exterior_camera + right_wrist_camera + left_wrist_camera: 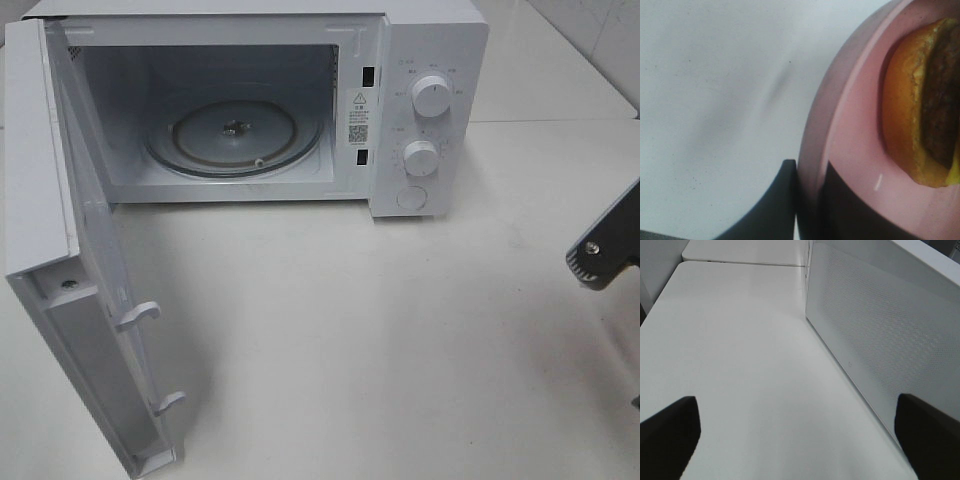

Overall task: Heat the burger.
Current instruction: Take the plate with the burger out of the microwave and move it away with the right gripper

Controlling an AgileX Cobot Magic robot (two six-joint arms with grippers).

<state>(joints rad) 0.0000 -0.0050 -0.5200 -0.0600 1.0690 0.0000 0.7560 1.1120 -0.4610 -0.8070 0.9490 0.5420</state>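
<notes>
Right wrist view shows the right gripper (pixel 807 200) clenched on the rim of the pink plate (pixel 850 150), one finger (pixel 770 210) under the edge and the other lying on the plate's upper face. The burger (pixel 920 105) sits on that plate, just beyond the fingers and near the grip rather than off toward the far rim.

The likeliest trouble, as I judge it, comes from this thin edge hold. With the weight just beyond the fingers, the plate could droop or twist in the pinch, and a tilt could send the burger sliding off. A quick swing toward the microwave (pixel 240 120) would make that worse. The plate might also clip the oven's front sill or the open door (pixel 95 300) on the way in, or land off centre on the glass turntable (pixel 235 135) and rock.

The left gripper (pixel 797 435) is released, its two dark fingers (pixel 667 432) spread wide with only bare table (pixel 750 365) between them. It hangs just beside the outer face of the open door, so a careless move there could knock the door.

Counted: one burger, one plate, one microwave with one door, one turntable and two knobs (pixel 431 97), plus a round button below them. Only a corner of the right arm shows in the high view.
</notes>
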